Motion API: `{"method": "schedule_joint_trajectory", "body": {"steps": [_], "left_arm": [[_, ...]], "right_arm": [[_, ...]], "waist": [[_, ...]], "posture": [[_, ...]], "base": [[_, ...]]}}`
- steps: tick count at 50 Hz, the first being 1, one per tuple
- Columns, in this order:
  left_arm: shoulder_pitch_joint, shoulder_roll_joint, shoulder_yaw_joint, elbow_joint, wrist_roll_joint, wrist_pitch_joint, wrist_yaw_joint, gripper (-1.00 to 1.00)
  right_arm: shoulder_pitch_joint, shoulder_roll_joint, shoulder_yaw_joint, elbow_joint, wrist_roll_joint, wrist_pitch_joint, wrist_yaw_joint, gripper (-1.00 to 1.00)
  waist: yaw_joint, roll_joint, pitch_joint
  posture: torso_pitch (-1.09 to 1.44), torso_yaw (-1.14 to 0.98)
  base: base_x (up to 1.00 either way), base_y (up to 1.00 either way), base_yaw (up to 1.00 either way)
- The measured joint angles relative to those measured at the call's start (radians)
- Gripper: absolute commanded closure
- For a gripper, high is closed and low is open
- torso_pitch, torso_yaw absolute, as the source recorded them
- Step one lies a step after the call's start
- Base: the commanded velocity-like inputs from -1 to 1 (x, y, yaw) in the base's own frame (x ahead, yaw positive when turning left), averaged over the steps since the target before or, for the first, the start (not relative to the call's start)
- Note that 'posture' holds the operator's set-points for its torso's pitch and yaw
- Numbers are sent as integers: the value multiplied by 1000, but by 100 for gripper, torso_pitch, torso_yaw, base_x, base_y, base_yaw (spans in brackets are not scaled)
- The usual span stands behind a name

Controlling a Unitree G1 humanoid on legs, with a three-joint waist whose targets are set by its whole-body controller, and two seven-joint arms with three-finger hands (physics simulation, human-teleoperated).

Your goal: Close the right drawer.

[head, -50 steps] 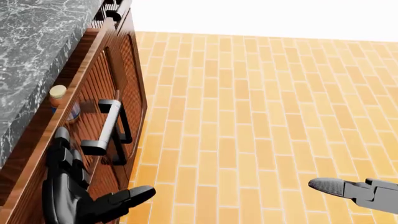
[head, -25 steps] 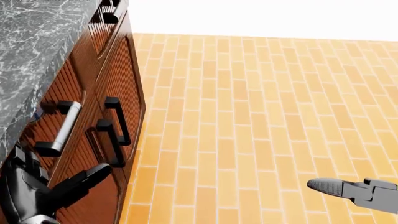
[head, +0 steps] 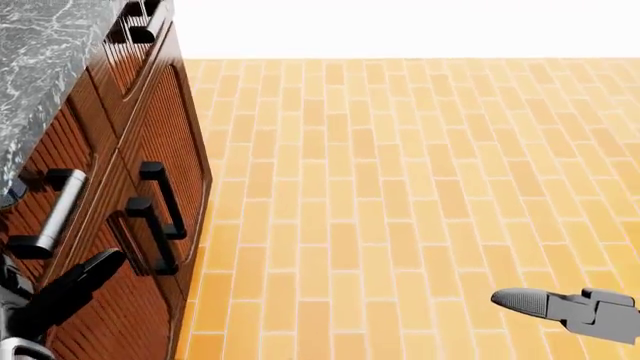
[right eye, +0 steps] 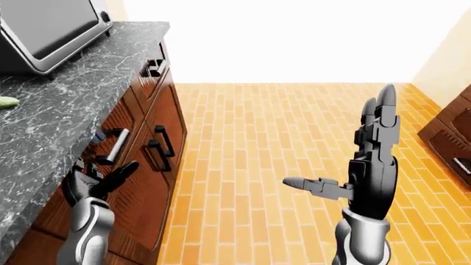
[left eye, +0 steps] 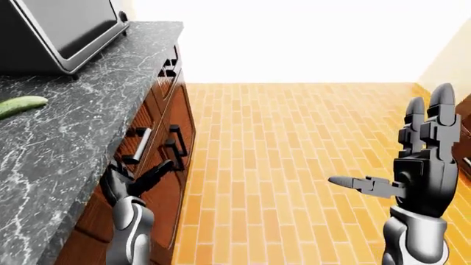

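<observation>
The right drawer, with its silver bar handle, sits in the wooden cabinet under the grey marble counter. It is pushed almost flush; a thin gap still shows a bluish thing inside. My left hand is open, its fingers spread against the drawer front just below the handle; in the head view it shows at the bottom left. My right hand is open and raised upright over the floor, far from the cabinet, holding nothing.
Two cabinet doors with black handles stand right of the drawer. A microwave and a cucumber rest on the counter. Orange brick floor fills the middle. Another wooden cabinet is at the right edge.
The drawer has slid in from well open to almost flush, hiding the jar inside. My left hand followed it toward the cabinet. The view has shifted slightly; the right hand has barely moved.
</observation>
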Motion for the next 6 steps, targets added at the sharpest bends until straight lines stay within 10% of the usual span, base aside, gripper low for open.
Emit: {"method": "schedule_joint_trajectory", "body": {"steps": [6], "left_arm": [[4,15,39,-5,-34,14,12,-100]], "right_arm": [[1,0,-4,2,0,0,-5,-100]], "waist": [[-5,5,-1]], "posture": [[0,0]], "base": [[0,0,0]]}}
